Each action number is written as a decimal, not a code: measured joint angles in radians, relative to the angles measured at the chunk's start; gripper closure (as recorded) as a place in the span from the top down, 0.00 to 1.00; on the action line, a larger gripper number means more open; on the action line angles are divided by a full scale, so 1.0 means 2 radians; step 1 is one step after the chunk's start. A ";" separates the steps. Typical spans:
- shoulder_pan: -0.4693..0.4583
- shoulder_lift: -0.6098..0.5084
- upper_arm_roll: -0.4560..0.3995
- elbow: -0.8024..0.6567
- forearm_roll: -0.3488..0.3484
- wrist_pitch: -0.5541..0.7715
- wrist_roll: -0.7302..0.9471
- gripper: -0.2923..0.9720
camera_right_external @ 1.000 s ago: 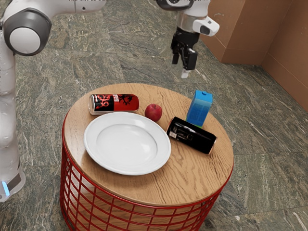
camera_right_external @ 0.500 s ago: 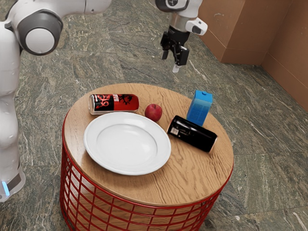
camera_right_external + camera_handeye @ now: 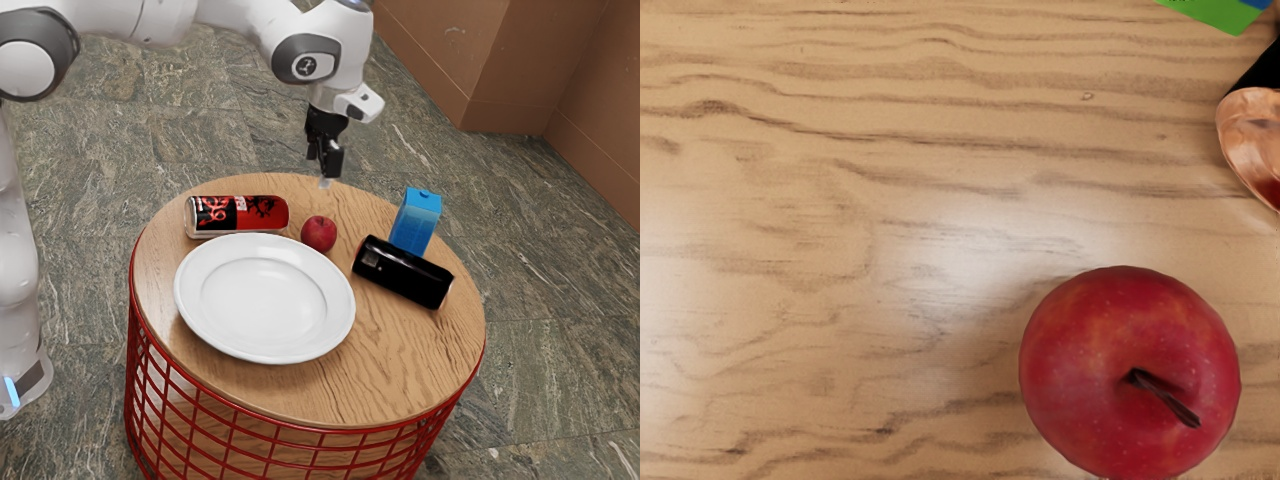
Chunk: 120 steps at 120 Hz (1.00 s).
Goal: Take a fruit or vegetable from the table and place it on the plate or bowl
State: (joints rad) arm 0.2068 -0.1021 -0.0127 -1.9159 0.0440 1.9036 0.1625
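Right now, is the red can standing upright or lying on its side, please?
On its side: the red can lies lengthwise on the table, beside the plate.

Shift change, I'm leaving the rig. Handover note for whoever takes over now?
Hand: holds nothing, hovers above the round wooden table, just beyond the small red apple in the exterior view.
Apple: on the table, next to the white round plate, not yet grasped.
Plate: empty.
Done: nothing placed.
Left: descend, grasp apple, lift, set it on plate.
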 joint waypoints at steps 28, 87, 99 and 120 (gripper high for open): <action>-0.008 -0.018 -0.012 -0.037 0.000 0.027 0.031 0.76; -0.008 -0.001 -0.024 -0.067 0.001 0.065 0.067 0.76; -0.007 -0.001 -0.029 -0.071 0.001 0.072 0.071 0.76; -0.010 0.000 -0.035 -0.071 -0.001 0.079 0.077 0.76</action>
State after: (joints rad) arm 0.1861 -0.1025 -0.0837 -2.0586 0.0425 2.0621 0.3172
